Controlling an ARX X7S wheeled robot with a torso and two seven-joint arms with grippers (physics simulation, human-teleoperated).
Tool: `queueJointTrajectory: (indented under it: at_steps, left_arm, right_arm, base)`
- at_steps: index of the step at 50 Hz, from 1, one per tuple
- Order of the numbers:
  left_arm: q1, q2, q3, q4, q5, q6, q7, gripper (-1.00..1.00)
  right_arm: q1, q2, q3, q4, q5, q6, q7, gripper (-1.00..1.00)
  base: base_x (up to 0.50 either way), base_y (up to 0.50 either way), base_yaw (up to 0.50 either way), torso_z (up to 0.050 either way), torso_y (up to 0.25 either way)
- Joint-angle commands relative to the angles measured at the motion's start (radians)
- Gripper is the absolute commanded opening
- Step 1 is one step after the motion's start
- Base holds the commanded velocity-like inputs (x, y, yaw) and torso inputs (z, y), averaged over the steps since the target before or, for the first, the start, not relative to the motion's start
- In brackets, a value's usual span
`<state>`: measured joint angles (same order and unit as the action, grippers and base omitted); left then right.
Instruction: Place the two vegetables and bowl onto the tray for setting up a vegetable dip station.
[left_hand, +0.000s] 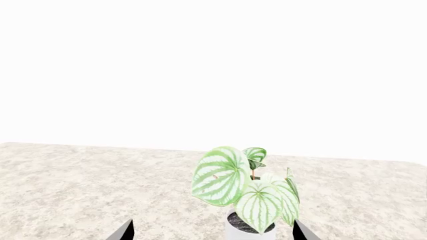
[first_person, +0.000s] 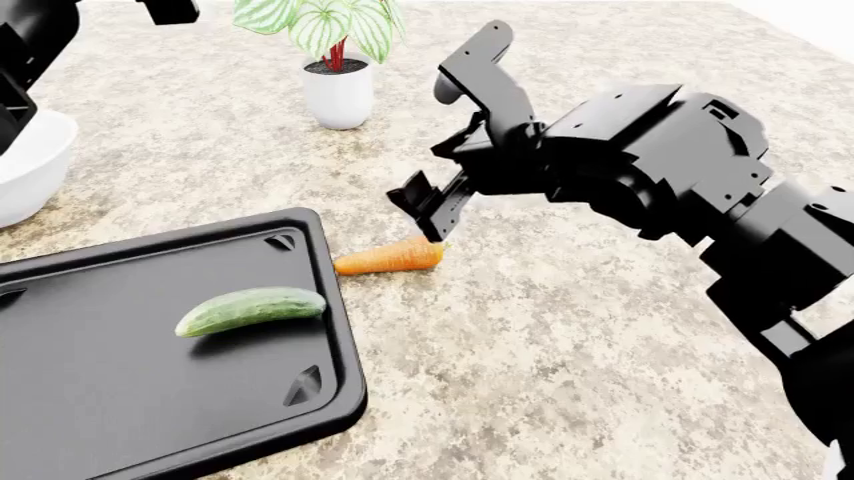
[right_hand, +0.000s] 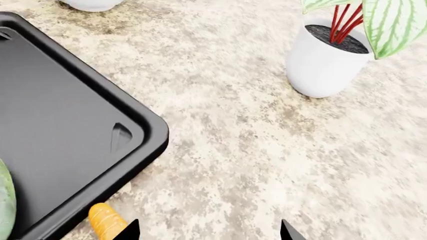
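Observation:
The green cucumber (first_person: 251, 310) lies on the black tray (first_person: 120, 410). The orange carrot (first_person: 390, 258) lies on the counter, just off the tray's right rim. My right gripper (first_person: 424, 215) is open and empty, close above the carrot's thick end. In the right wrist view the carrot (right_hand: 107, 221) shows beside one fingertip of the right gripper (right_hand: 209, 232), next to the tray (right_hand: 67, 125) and the cucumber's edge (right_hand: 5, 200). The white bowl (first_person: 27, 165) sits on the counter at far left, half hidden by my left arm. My left gripper (left_hand: 212, 235) is open, empty, facing the plant.
A potted plant with striped green leaves in a small white pot (first_person: 336, 90) stands behind the carrot; it also shows in the left wrist view (left_hand: 243, 192) and the right wrist view (right_hand: 327, 60). Speckled stone counter (first_person: 561, 360) spreads to the right.

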<state>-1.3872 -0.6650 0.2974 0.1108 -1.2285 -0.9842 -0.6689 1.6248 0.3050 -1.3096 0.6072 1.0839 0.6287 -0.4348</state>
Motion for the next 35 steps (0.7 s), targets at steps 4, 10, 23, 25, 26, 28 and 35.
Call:
queueJointTrajectory:
  at_steps: [4,10,23,25,26,28,35]
  left_arm:
    - [-0.003,-0.005,0.005,0.001,0.002,-0.001,0.004,1.00]
    - [-0.010,-0.002,0.007,-0.002,0.000,-0.004,0.001,1.00]
    - [-0.004,-0.005,0.008,-0.006,0.003,0.004,0.007,1.00]
    - [-0.005,-0.004,0.008,-0.006,0.002,0.003,0.007,1.00]
    - [-0.006,-0.004,0.008,-0.006,0.001,0.003,0.006,1.00]
    - [-0.006,-0.004,0.008,-0.006,0.000,0.002,0.005,1.00]
    - [-0.006,-0.003,0.010,-0.008,0.001,0.004,0.006,1.00]
  right_arm:
    - [0.024,0.022,-0.016,0.023,-0.009,-0.004,-0.123,1.00]
    - [0.084,0.024,-0.033,0.048,0.005,0.098,-0.124,1.00]
    - [0.111,-0.120,-0.145,0.309,-0.095,0.121,-0.276,1.00]
    - [0.106,-0.144,-0.154,0.357,-0.107,0.107,-0.307,1.00]
    - [0.102,-0.156,-0.163,0.379,-0.113,0.100,-0.341,1.00]
    - [0.096,-0.166,-0.175,0.396,-0.121,0.103,-0.358,1.00]
    - [0.085,-0.181,-0.199,0.390,-0.135,0.082,-0.444,1.00]
  base:
    - [0.00,0.00,0.00,0.000,0.000]
    - [0.00,0.00,0.00,0.000,0.000]
    - [0.00,0.00,0.00,0.000,0.000]
    - [0.00,0.00,0.00,0.000,0.000]
    - [0.00,0.00,0.00,0.000,0.000]
    - [0.00,0.00,0.00,0.000,0.000]
    - [0.00,0.00,0.00,0.000,0.000]
